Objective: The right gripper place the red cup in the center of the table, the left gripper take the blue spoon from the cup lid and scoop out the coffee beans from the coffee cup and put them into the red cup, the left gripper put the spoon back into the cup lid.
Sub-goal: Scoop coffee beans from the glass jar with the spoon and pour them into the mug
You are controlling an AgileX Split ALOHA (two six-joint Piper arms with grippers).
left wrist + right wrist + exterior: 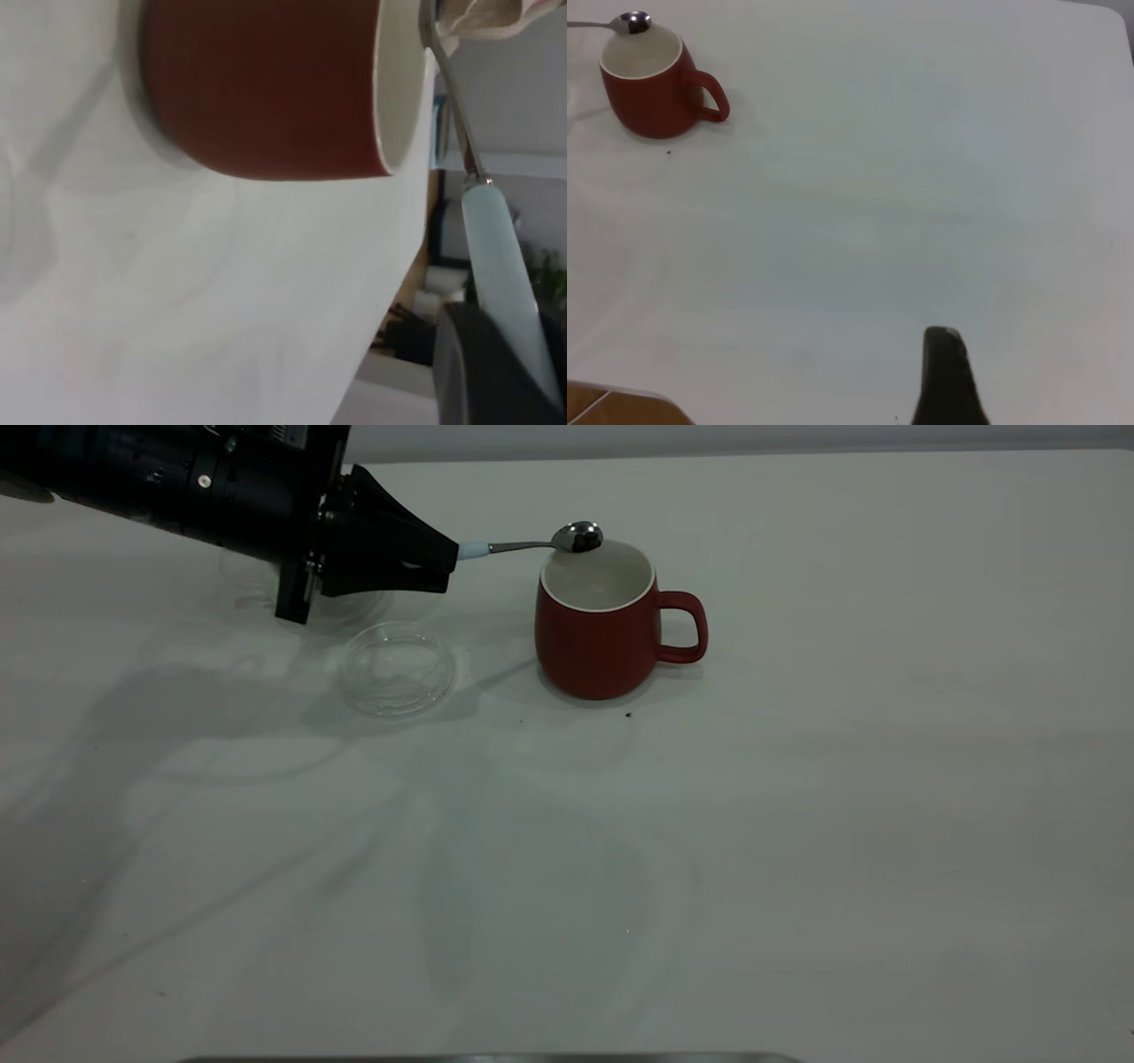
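Item: your left gripper [447,558], fingers clamped on the blue spoon [532,544].
Spoon bowl at the red cup [595,624] rim; right gripper [946,376] fingers: cannot tell.

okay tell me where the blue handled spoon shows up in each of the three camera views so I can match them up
Exterior view: the small metal teaspoon with the pale-blue handle is upper centre, held by the left gripper, its bowl over the far rim of the rounded dark-red mug.
Left wrist view: the spoon runs along the right edge, beside the mug's rim.
Right wrist view: only its bowl and neck show, top left corner.
Shared landmark: the red mug.
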